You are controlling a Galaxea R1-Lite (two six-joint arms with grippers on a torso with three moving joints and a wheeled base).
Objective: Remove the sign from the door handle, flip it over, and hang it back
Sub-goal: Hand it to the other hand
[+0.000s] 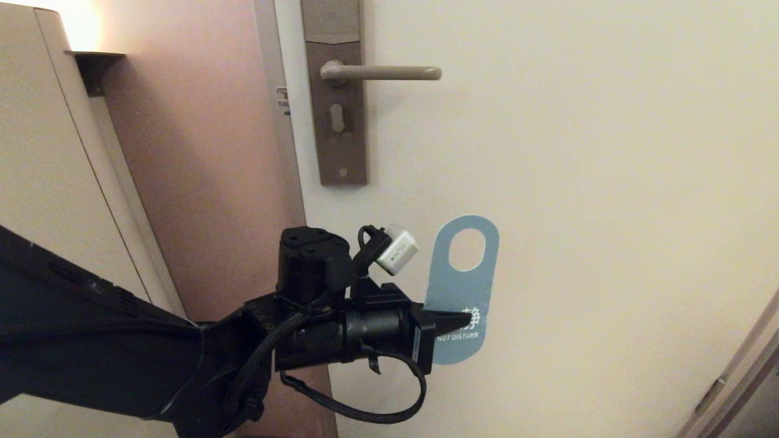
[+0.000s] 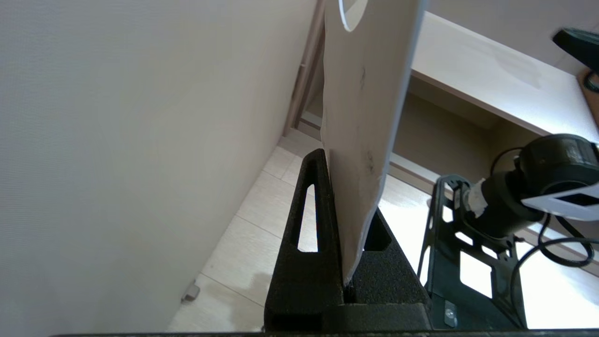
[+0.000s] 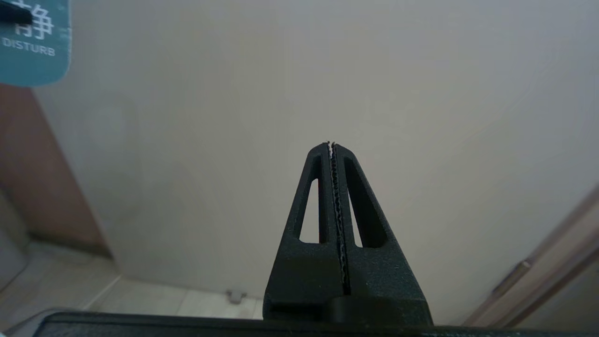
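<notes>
The sign (image 1: 462, 286) is off the door handle (image 1: 380, 73) and stands upright in front of the door, well below and a little right of the lever, its oval hole at the top. Its blue "NOT DISTURB" side faces me. My left gripper (image 1: 465, 317) is shut on the sign's lower part from the left. In the left wrist view the sign's pale side (image 2: 365, 117) sits clamped between the black fingers (image 2: 313, 224). The handle's tall backplate (image 1: 336, 121) carries nothing. My right gripper (image 3: 332, 145) is shut with nothing in it, low in front of the door, and the sign's blue corner (image 3: 32, 56) shows off to its side.
The cream door (image 1: 608, 182) fills the view, with its frame edge (image 1: 280, 121) and a pinkish wall (image 1: 201, 152) to the left. A pale cabinet (image 1: 36, 152) stands at far left. Another door frame (image 1: 742, 377) is at lower right. A door stop (image 3: 235, 296) sits on the floor.
</notes>
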